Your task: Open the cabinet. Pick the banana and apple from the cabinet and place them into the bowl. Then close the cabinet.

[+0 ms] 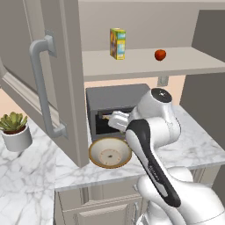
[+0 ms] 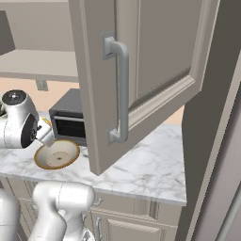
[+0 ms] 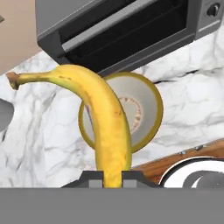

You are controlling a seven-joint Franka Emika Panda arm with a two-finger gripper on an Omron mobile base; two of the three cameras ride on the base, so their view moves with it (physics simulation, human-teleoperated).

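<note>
I'm in a kitchen: marble counter (image 1: 197, 149), wall cabinet (image 1: 66, 66), toaster oven (image 1: 112, 103), potted plant (image 1: 15, 131) beside me.

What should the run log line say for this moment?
phase: carrying banana | gripper: shut on banana, above bowl | apple: on cabinet shelf | doors: open

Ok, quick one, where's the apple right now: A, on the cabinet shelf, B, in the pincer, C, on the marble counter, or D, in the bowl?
A: the apple sits on the cabinet shelf, right of the carton, while the pincer holds the banana above the bowl.
</note>
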